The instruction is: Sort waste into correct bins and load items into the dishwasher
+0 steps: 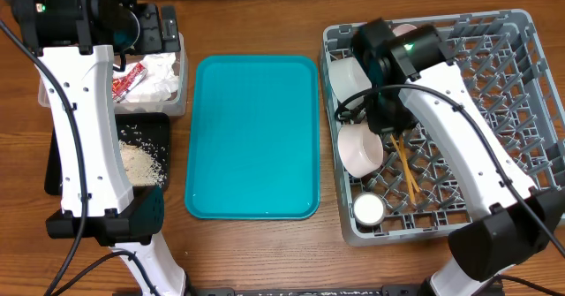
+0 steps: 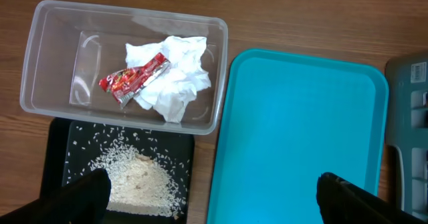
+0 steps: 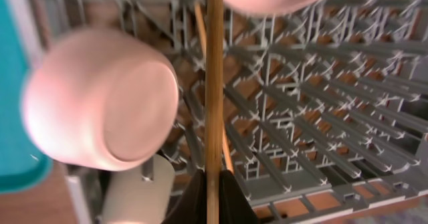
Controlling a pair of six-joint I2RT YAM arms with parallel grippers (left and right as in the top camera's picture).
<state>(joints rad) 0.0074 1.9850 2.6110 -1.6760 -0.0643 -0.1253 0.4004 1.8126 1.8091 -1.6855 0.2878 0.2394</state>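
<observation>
Chopstick [image 3: 214, 83] sits pinched in my right gripper [image 3: 214, 180], running straight out from the fingertips over the grey dish rack [image 3: 321, 117], just beside a pink-bottomed bowl [image 3: 100, 100]. My left gripper [image 2: 212, 184] hangs spread wide above the clear tub.

bowls [image 1: 360, 148] crowd rack [image 1: 523, 73] left, right side free

A robot-testing bench, staged as a kitchen clean-up station, is indicated rather than a real kitchen. Two white-and-black machines, the left arm [image 1: 84, 128] and the right arm [image 1: 459, 128], are seen standing over a wood-grain table [image 1: 256, 13]. On it a grey dish rack [image 1: 521, 66], a teal tray [image 1: 252, 137], a clear tub [image 2: 40, 57] and a black tray [image 2: 55, 150] are laid out.
</observation>
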